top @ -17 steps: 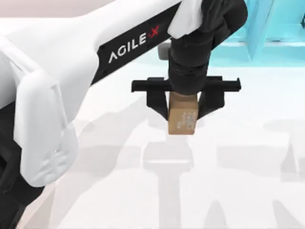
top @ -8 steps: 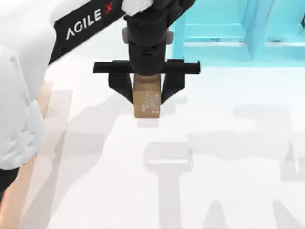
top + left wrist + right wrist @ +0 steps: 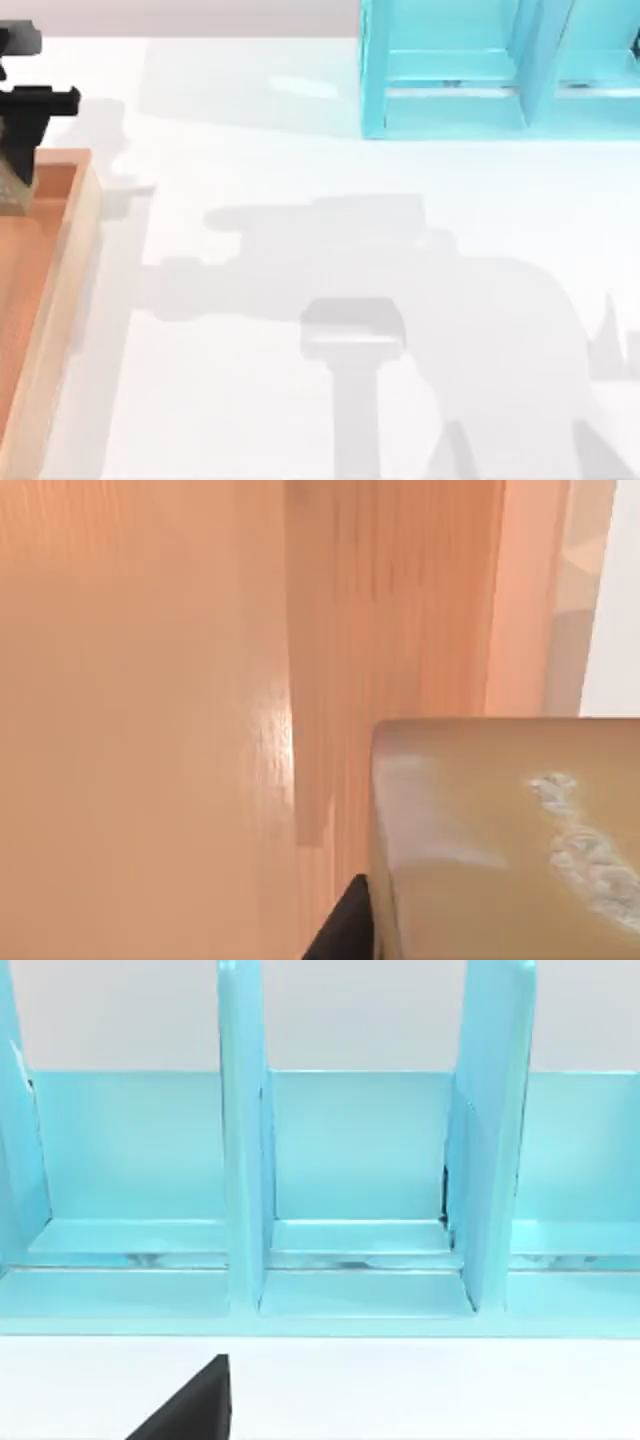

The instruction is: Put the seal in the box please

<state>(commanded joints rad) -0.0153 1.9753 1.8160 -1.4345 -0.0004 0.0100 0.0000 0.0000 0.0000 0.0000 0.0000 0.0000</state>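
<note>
Left gripper [image 3: 12, 185] at the table's far left, over the box [image 3: 62, 260], jaws clamped on the seal [image 3: 500, 840], which hangs above the orange-brown floor, just inside the rim. Carry step; placement not done. Next, I'd judge: lower, then release. Right arm parked facing the turquoise shelf [image 3: 350, 1180]; its jaws' state I cannot tell.

White table [image 3: 300, 250] bearing box [image 3: 70, 260], turquoise shelf [image 3: 450, 100]
</note>
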